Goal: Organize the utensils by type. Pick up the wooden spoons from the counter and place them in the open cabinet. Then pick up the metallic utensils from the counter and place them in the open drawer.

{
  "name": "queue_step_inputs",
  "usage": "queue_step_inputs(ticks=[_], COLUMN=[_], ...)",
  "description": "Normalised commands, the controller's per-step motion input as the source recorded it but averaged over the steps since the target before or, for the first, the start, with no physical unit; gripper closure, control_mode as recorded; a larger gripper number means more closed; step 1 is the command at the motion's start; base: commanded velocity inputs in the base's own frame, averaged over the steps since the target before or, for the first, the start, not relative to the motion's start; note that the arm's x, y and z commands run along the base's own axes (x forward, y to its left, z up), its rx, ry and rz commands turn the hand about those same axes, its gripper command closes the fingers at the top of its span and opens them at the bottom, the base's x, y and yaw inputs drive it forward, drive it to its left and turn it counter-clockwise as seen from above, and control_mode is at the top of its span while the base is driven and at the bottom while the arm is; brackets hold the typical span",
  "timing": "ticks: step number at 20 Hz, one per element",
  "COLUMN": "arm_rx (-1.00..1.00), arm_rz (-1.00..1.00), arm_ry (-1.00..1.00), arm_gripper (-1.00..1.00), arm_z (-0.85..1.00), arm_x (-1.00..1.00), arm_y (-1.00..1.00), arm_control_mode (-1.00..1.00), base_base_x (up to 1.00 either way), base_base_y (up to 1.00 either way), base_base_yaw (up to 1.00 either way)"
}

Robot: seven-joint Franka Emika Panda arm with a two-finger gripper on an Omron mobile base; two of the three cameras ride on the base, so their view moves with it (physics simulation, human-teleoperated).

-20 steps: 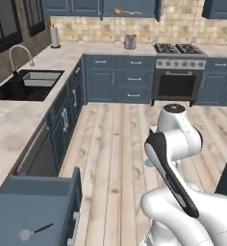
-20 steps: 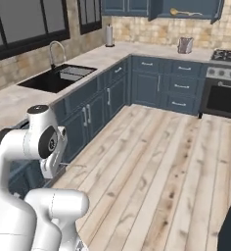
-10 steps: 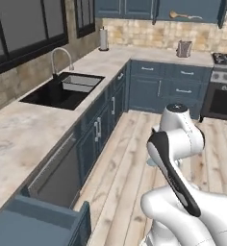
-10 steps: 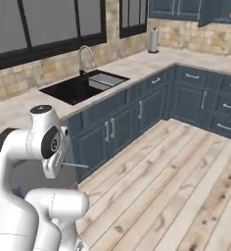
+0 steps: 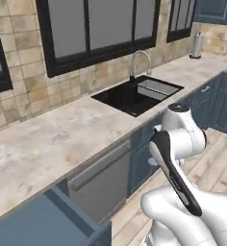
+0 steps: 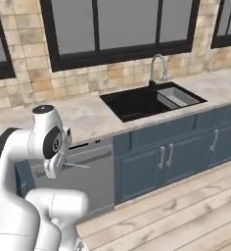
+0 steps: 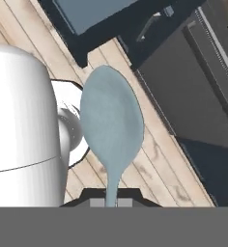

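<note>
Claw was clamped on the thin handle of the pale silver-blue spoon, bowl sticking out ahead of the fingertips, over the wood plank floor. Slate-blue open drawer sat beyond the spoon's bowl in the hand view; the same open drawer showed low left in the left base view. Grey dishwasher front was just beside the arm, under the beige marbled tabletop with the black sink and faucet.
</note>
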Motion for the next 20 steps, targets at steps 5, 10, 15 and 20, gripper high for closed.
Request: queue_step_inputs(ticks=[5, 10, 15, 20], arm_rx=[0.00, 0.00, 0.00, 0.00], arm_rz=[0.00, 0.00, 0.00, 0.00], arm_ry=[0.00, 0.00, 0.00, 0.00], arm_gripper=[1.00, 1.00, 1.00, 1.00], arm_z=[0.00, 0.00, 0.00, 0.00], arm_x=[0.00, 0.00, 0.00, 0.00], arm_y=[0.00, 0.00, 0.00, 0.00], arm_control_mode=[1.00, 1.00, 1.00, 1.00], base_base_x=[0.57, 0.16, 0.00, 0.00], base_base_y=[-0.06, -0.20, -0.40, -0.58], base_base_yaw=[0.90, 0.98, 0.85, 0.59])
